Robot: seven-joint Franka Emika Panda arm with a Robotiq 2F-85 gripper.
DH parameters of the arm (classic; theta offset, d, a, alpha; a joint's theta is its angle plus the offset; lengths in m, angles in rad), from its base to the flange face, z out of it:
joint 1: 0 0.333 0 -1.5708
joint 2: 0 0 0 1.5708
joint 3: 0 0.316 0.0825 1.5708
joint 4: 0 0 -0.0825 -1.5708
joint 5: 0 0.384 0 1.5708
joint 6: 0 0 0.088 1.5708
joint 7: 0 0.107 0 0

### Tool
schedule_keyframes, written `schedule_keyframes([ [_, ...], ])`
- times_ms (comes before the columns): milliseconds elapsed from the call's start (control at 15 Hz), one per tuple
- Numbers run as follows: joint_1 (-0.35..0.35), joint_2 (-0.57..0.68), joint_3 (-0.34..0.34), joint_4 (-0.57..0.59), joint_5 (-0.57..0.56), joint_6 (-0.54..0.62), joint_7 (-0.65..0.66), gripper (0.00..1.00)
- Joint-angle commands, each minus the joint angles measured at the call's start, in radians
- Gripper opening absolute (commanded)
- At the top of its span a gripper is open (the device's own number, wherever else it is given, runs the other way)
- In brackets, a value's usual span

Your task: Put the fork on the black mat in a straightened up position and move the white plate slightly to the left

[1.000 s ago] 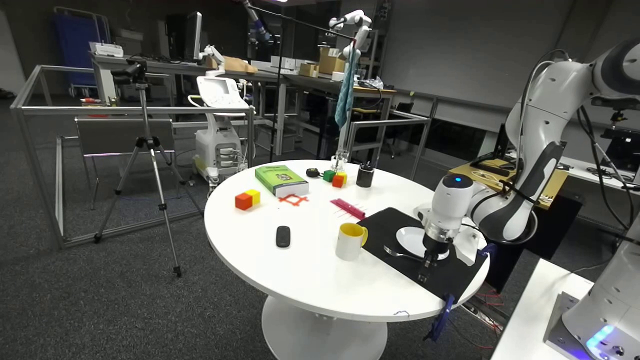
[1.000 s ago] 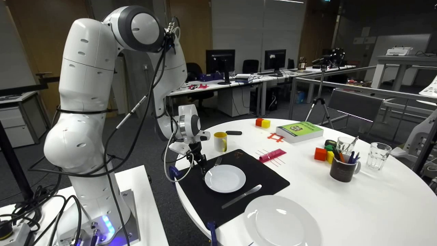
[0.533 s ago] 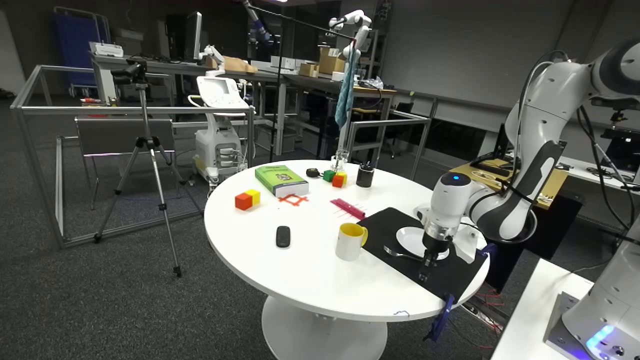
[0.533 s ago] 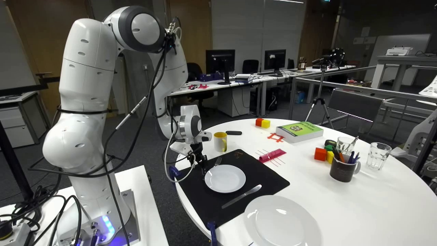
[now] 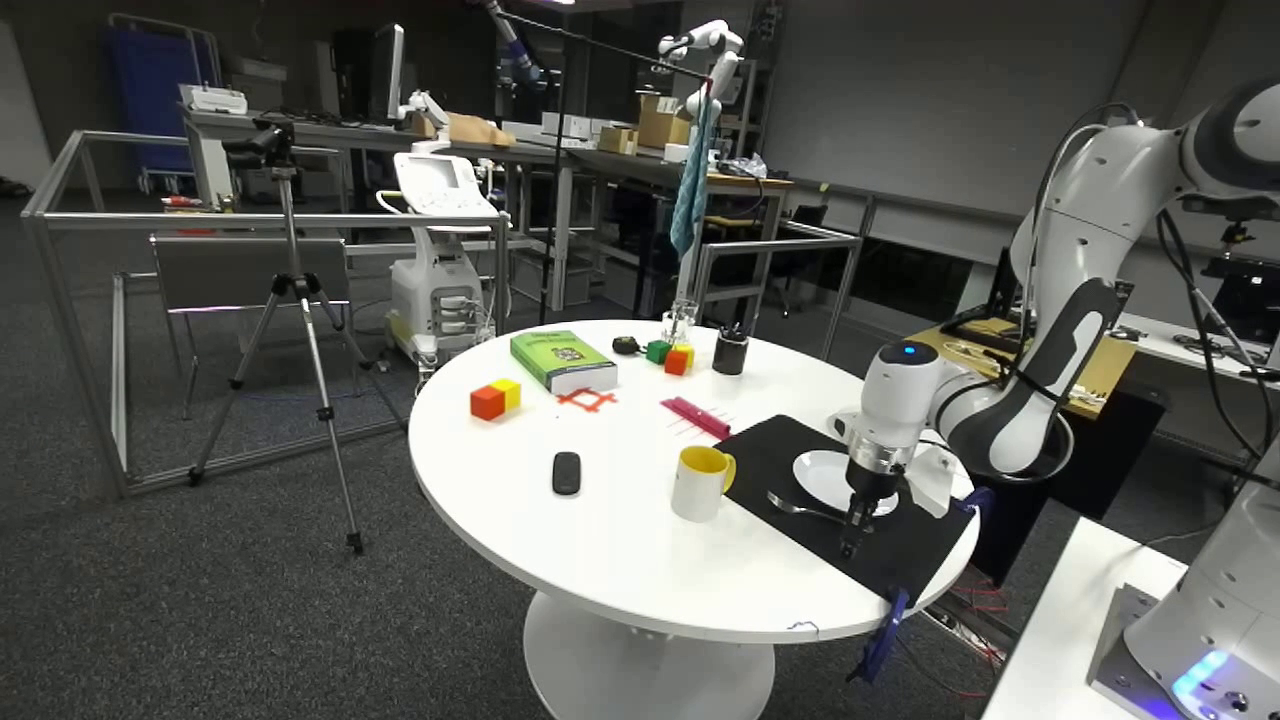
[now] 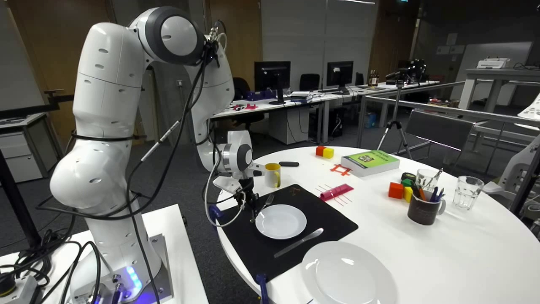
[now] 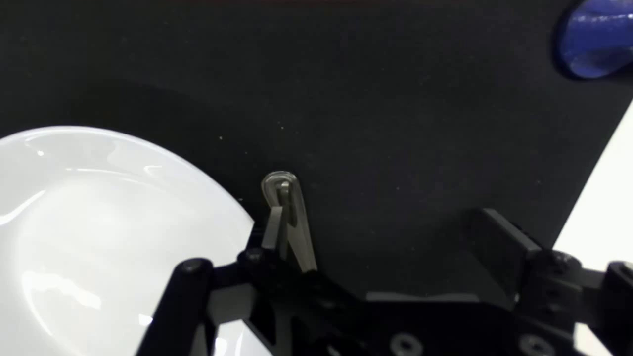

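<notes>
The white plate (image 5: 825,480) lies flat on the black mat (image 6: 327,215), and shows at the left of the wrist view as a white plate (image 7: 109,237). Beside its rim is the silver fork (image 5: 795,506), tines pointing toward the mug; in the wrist view the fork's handle (image 7: 302,242) runs past my left finger. My gripper (image 7: 385,227) is low over the mat, jaws wide apart, nothing held between them. That left finger (image 7: 274,227) stands at the plate's rim, between plate and fork handle. The fork's tines are hidden in the wrist view.
A knife (image 6: 298,242) lies across the mat beyond the plate, and a larger white plate (image 6: 348,274) sits off the mat. The yellow-lined mug (image 5: 697,490) stands close to the mat's edge. Blue clamps (image 5: 882,640) grip the table's rim.
In an exterior view my gripper has shifted slightly right, and the plate on the mat has slid a little the same way. The fork looks nearly unmoved.
</notes>
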Motion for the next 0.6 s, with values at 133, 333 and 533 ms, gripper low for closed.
schedule_keyframes([
  [133,-0.056,0.005,0.026,0.011,0.064,-0.027,-0.096,1.0],
  [333,-0.072,0.009,0.038,0.012,0.09,-0.026,-0.128,1.0],
  [533,-0.092,0.023,0.061,0.017,0.131,-0.027,-0.176,1.0],
])
